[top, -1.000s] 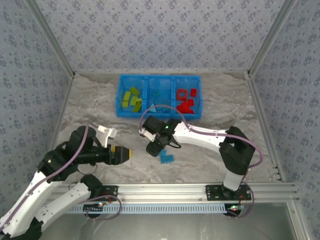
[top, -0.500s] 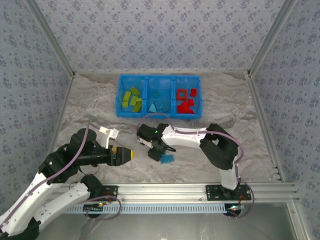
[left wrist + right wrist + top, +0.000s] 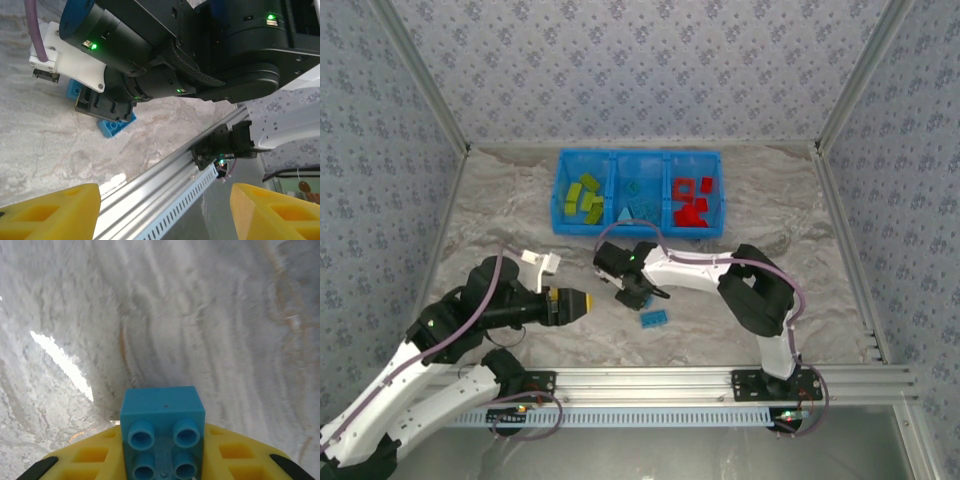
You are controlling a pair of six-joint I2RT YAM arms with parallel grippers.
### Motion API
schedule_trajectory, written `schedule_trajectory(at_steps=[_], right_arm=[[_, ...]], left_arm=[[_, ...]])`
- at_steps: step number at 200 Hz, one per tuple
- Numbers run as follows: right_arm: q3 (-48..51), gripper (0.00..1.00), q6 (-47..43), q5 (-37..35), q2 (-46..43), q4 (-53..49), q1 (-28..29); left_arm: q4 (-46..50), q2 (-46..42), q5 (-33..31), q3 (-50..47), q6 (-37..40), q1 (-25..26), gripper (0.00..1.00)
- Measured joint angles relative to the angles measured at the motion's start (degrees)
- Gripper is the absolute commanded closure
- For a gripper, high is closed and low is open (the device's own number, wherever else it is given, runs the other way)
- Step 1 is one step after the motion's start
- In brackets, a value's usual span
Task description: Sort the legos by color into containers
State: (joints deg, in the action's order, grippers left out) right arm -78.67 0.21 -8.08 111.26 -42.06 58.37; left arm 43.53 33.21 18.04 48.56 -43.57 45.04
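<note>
One light-blue 2x2 brick, four round studs up, sits pinched between the right gripper's yellow fingers. These are ribbed plastic with square pockets, and the brick's flat sides press against them. It stands on bare table, a matte marbled grey-white surface with streaky veins.

Second light-blue brick lies flat on the table just near-side of the right gripper, apart from it. The left wrist view puts it close under the black gripper body.

Left gripper hovers left of the right one, pointing toward it. Its fingers are spread wide with nothing between them; they are the same yellow wedge shape with square recesses.

Bin: glossy bright-blue plastic, rectangular, three side-by-side compartments, at the far middle of the table.
- left: lime-green bricks, small flat blocks in a jumble
- middle: light-blue bricks, hard to separate from the bin colour
- right: red bricks, at least one an open rectangular frame

Ribbed aluminium rail runs along the near edge.
</note>
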Motion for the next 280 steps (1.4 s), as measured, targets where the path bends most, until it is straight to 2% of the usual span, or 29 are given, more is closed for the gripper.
schedule_trajectory(at_steps=[29,68,101,127,171,231,262,280], right_arm=[[-6.56,0.7,1.88,-0.79,-1.81,-0.81,-4.22],[-21.57,0.7,4.76,-4.68,-0.61,-1.31,-11.3],[-34.6,0.69,7.21,-9.46,7.13,-1.27,-15.69],[-44.63,0.69,7.93,-10.99,16.39,-2.21,-18.18],[-56.17,0.69,8.41,-14.67,28.89,-3.61,-20.41],[-63.63,0.66,8.9,-16.63,36.61,-3.8,-21.49],[-65.0,0.5,10.43,-16.83,39.17,-4.81,-21.97],[-65.0,0.46,10.95,-16.79,39.41,-6.01,-22.14]], left_arm=[[-0.68,5.79,-6.47,4.46,0.5,2.62,0.31],[-3.37,13.99,-18.36,12.0,3.06,6.01,0.33],[-5.2,18.84,-27.96,14.6,5.09,8.98,0.33],[-7.19,21.73,-32.65,15.54,6.4,10.78,0.33],[-8.92,24.33,-36.96,15.54,7.91,13.31,0.33],[-10.34,26.21,-37.83,15.56,8.7,13.6,0.33],[-10.36,26.27,-37.81,15.56,9.38,13.6,0.33],[-10.36,26.53,-37.79,15.56,9.77,13.6,0.33]])
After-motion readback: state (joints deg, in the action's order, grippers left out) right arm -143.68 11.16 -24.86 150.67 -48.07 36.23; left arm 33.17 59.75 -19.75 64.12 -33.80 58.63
